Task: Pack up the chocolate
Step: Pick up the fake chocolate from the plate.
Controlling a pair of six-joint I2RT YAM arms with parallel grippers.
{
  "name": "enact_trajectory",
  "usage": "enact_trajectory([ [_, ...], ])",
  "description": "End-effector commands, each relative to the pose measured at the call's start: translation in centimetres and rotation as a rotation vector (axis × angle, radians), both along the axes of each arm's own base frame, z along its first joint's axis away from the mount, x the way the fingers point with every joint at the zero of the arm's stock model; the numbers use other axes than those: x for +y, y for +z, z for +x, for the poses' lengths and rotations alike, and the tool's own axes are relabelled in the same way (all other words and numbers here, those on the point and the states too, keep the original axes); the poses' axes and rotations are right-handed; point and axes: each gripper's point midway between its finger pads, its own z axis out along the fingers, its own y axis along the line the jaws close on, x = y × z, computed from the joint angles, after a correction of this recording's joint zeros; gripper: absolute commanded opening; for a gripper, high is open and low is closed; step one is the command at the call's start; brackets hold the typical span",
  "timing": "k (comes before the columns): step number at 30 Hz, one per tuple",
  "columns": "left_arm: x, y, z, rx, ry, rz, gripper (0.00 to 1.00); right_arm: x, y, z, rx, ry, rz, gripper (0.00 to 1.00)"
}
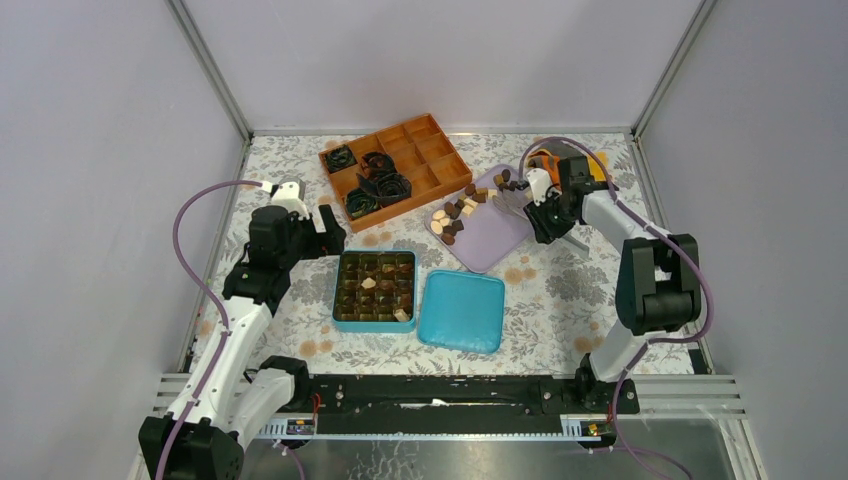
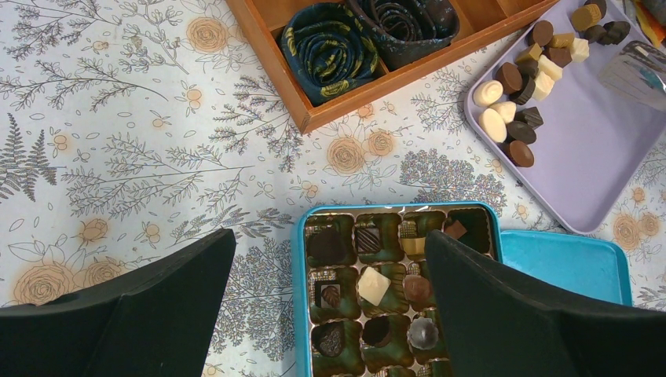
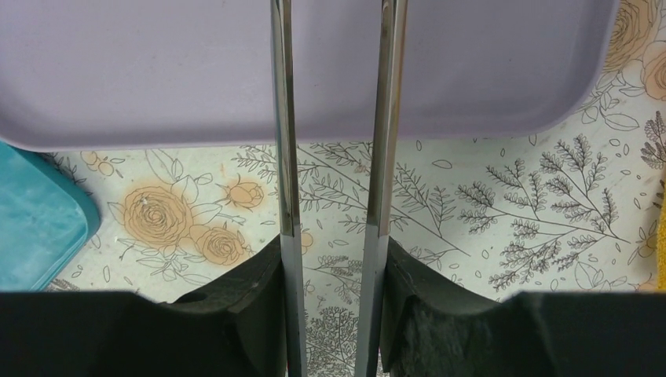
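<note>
Two groups of loose chocolate (image 1: 455, 212) lie on the lavender tray (image 1: 495, 240): one at its left corner and one along its far edge. More pieces sit in the cells of the teal box (image 1: 338, 290), among them a cream square (image 2: 373, 284) and several dark ones. Some cells hold none. The lid (image 1: 460, 310) lies flat, just right of the box.

Left gripper (image 2: 330, 239): fingers spread wide and holding nothing. It hovers at the box's far-left edge.

Right gripper (image 3: 331, 259): fingers partly apart, with a metal blade (image 3: 284, 118) lying along the inner face of each. The blades run parallel with a clear gap between them and reach out over the tray. Their tips are cut off in the wrist view. In the top view they end near the far group of chocolate. Whether they pinch a piece cannot be told.

A wooden divider tray (image 1: 430, 150) holding rolled-up dark fabric (image 1: 380, 185) stands behind the box.
</note>
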Motion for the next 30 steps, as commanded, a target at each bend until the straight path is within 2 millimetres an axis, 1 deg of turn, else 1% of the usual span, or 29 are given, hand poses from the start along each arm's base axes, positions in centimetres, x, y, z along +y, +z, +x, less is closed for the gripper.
enact_trajectory([
  [1,-0.1,1.4,0.7,-0.065,0.000,-0.015,0.99,0.0,0.9,1.8,-0.020,0.001,-0.010,0.44],
  [9,-0.1,1.3,0.7,-0.062,-0.001,-0.013,0.99,0.2,0.3,3.0,-0.003,0.009,-0.008,0.45],
  [23,0.0,1.1,0.8,-0.058,0.002,-0.011,0.99,1.2,-0.6,4.7,0.009,0.057,-0.023,0.47],
  [30,0.0,1.1,0.8,-0.055,0.002,-0.009,0.99,1.2,-0.9,5.5,0.008,0.061,-0.041,0.47],
])
